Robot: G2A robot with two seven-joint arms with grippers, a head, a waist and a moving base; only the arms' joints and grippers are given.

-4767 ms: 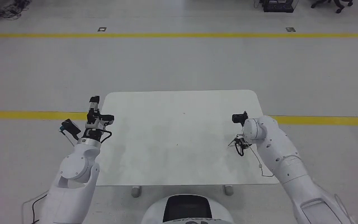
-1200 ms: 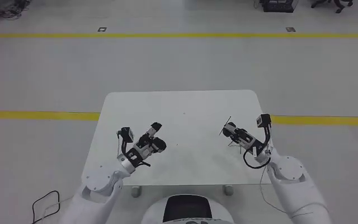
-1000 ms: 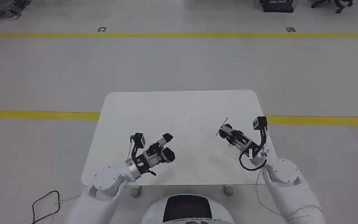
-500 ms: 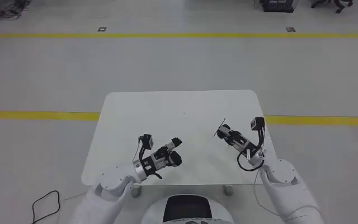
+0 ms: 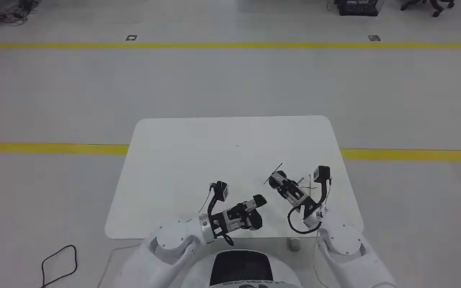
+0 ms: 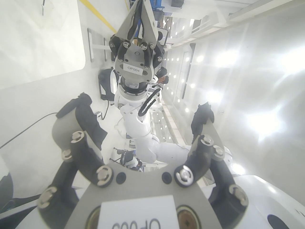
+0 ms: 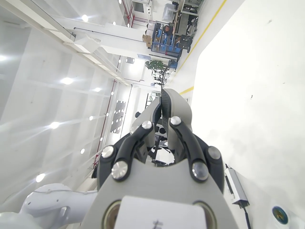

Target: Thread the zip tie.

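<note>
While hovering above the near right of the surface (image 5: 180, 144), pinches a thin black zip tie (image 7: 163, 83) in the right tool (image 5: 279, 178), with the strip sticking out far-left. Points the left tool (image 6: 141, 104), spread wide, toward it from the near left, without touching.

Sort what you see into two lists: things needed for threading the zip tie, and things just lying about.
Needed:
zip tie, pinched in the right gripper
left gripper, jaws open
table

Lying about:
thin black strip on the table
yellow floor line
</note>
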